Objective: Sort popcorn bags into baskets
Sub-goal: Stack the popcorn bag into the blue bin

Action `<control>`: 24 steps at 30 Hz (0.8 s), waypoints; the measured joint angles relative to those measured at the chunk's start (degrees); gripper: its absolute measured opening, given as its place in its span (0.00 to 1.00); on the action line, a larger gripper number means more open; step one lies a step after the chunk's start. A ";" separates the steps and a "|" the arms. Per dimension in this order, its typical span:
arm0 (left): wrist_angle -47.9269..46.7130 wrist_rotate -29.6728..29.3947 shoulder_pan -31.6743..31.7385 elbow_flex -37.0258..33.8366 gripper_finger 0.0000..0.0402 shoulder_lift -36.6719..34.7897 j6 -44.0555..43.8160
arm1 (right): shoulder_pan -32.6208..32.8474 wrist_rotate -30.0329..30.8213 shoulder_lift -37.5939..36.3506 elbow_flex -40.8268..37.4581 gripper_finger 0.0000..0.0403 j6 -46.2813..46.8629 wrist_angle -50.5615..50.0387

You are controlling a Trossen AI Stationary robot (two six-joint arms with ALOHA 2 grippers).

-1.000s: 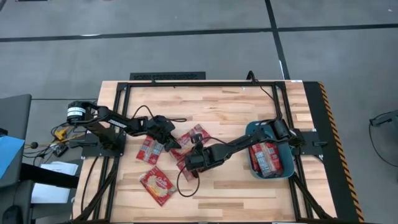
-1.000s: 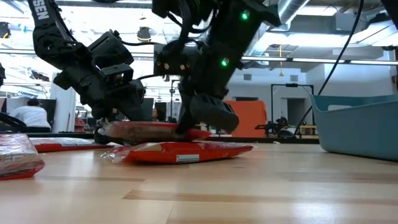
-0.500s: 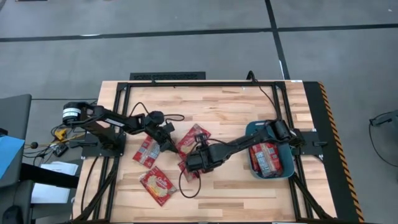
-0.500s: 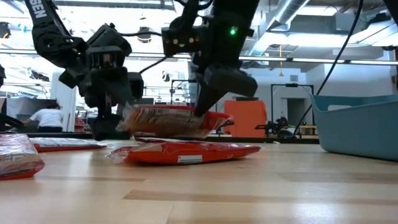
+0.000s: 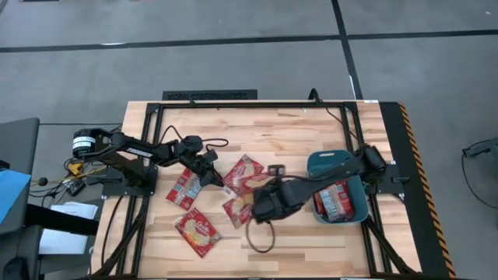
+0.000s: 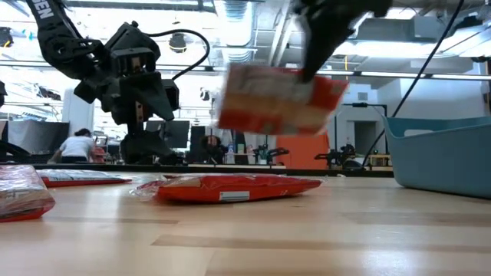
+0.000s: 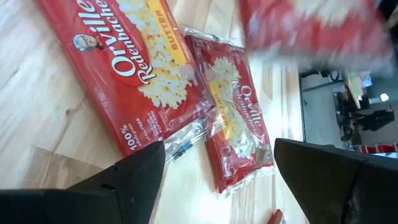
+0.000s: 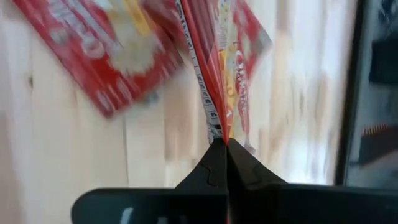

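The popcorn bags are flat red packets with a cream picture. One bag [image 6: 280, 100] hangs in the air from my right gripper [image 8: 226, 146], which is shut on it; in the high view this bag [image 5: 243, 173] shows left of the right gripper [image 5: 255, 190]. Four bags lie flat on the table [image 5: 185, 187] [image 5: 197, 231] [image 5: 237, 208]. My left gripper [image 7: 217, 180] is open and hovers over two of them [image 7: 130, 68] [image 7: 236, 124], touching nothing. The teal basket [image 5: 323, 159] stands at the table's right with bags [image 5: 336, 198] inside. My right gripper pinches the lifted bag between its two fingers at one edge [image 8: 216, 127], which the right wrist view shows edge-on. In the low view the fingers come from above at the bag's upper right corner [image 6: 322, 77]. The bag is lifted clear and hangs tilted below them.
A black frame [image 5: 233, 103] runs round the table's far and side edges, and cables [image 5: 261, 241] trail near the bags. The basket's wall [image 6: 445, 153] rises at the low view's right. Bare wood lies along the near edge [image 5: 296, 249]. A person [image 6: 77, 146] sits in the room behind.
My right gripper has risen and moved toward the basket with its bag. That bag lay on another packet next to my left gripper a second ago; it now hangs well above the table. The packet beneath has stayed where it was.
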 joint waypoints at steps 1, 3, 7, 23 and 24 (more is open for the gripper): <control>0.00 -0.02 0.00 0.00 0.72 0.00 0.00 | 0.60 -0.10 -1.19 0.00 0.01 2.88 -2.63; 0.00 -0.06 0.00 0.02 0.72 0.00 0.02 | 1.82 -0.29 -3.81 0.00 0.01 9.19 -8.52; -0.02 -1.22 0.00 0.05 0.72 0.00 0.22 | 3.84 -4.06 -9.64 -0.59 0.01 22.13 -14.10; -1.27 -3.64 0.02 0.11 0.72 -0.07 1.44 | 3.52 -23.86 -26.11 -8.17 0.01 64.66 -13.86; -1.27 -3.64 0.02 0.10 0.72 -0.07 1.64 | 3.54 -25.26 -26.25 -9.01 0.01 66.15 -13.87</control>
